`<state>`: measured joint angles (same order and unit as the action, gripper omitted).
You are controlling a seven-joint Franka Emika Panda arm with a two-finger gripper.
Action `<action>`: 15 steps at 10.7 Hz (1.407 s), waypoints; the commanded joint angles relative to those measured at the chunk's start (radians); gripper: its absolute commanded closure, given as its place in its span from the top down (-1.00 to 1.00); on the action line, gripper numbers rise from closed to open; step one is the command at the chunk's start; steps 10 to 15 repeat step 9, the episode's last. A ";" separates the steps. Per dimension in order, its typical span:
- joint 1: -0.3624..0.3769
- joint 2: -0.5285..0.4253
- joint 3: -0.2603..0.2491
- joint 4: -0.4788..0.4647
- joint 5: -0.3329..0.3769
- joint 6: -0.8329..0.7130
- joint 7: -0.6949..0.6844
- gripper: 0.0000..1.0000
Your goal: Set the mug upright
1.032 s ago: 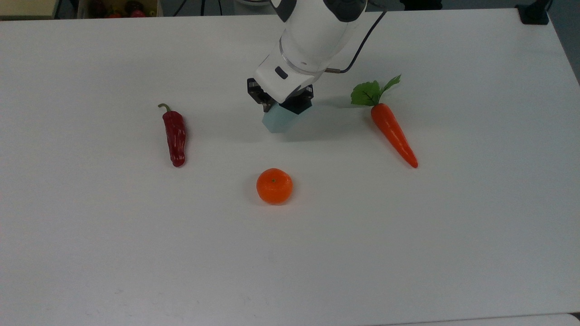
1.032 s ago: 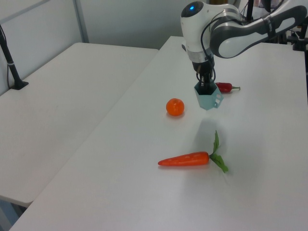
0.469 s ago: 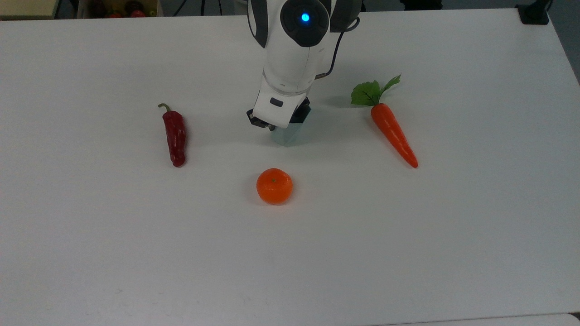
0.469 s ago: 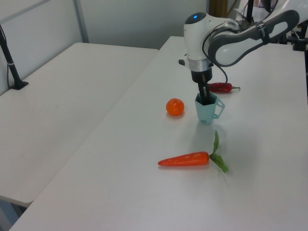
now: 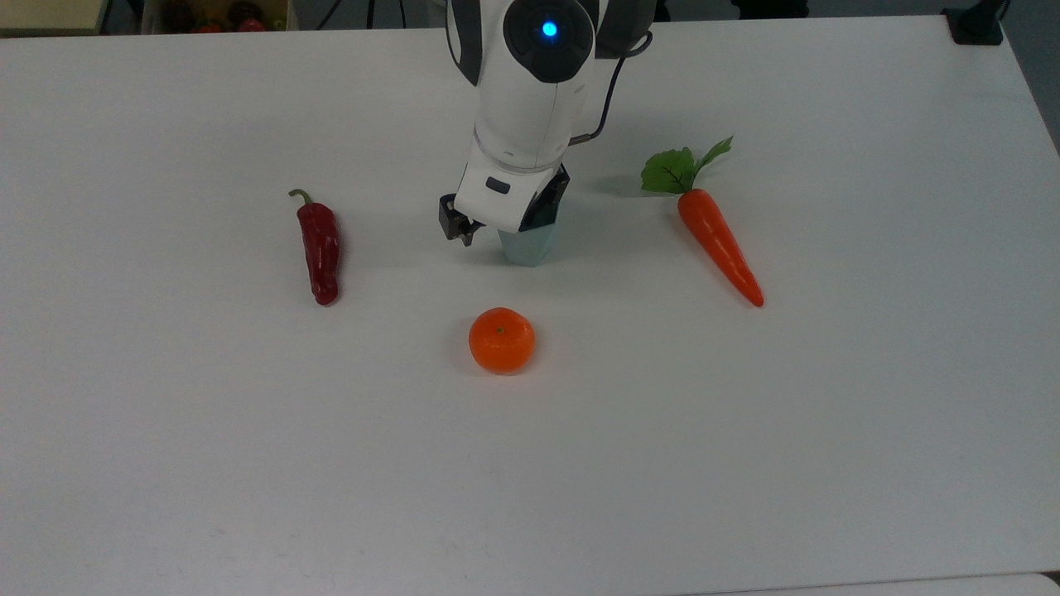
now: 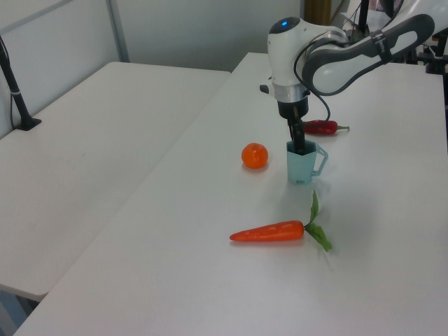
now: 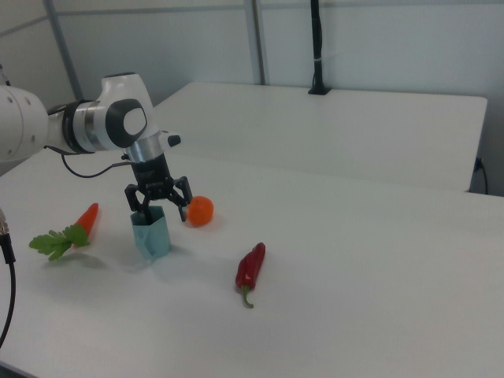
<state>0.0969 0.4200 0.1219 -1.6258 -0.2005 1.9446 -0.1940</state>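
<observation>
Now your mug stands upright on the white table, mouth up, with its handle pointing toward the left view's right. Your gripper sits right over the mug's rim with its fingers spread apart: one finger reaches down into the mug's mouth, the other hangs outside the mug, clear of its wall, so nothing is clamped. Taking the mug as your landmark, the orange lies near it toward the top view's bottom, the red chili pepper lies well apart toward the top view's left, and the carrot, leaves pointing away from the camera, lies well apart toward the top view's right.
</observation>
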 commanded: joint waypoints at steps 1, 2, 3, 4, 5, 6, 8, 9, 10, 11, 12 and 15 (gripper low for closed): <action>-0.008 -0.125 -0.008 -0.017 0.021 -0.055 0.132 1.00; -0.023 -0.167 -0.013 -0.017 0.021 -0.068 0.230 1.00; -0.057 -0.212 -0.010 -0.019 0.026 -0.091 0.284 1.00; -0.081 -0.260 -0.010 -0.019 0.056 -0.137 0.289 1.00; -0.115 -0.306 -0.013 -0.019 0.122 -0.179 0.286 1.00; -0.153 -0.344 -0.013 -0.019 0.174 -0.214 0.282 1.00; -0.164 -0.375 -0.018 -0.019 0.178 -0.251 0.281 1.00; -0.164 -0.380 -0.027 -0.017 0.178 -0.251 0.281 1.00; -0.164 -0.380 -0.027 -0.017 0.178 -0.251 0.281 1.00; -0.164 -0.380 -0.027 -0.017 0.178 -0.251 0.281 1.00; -0.164 -0.380 -0.027 -0.017 0.178 -0.251 0.281 1.00; -0.164 -0.380 -0.027 -0.017 0.178 -0.251 0.281 1.00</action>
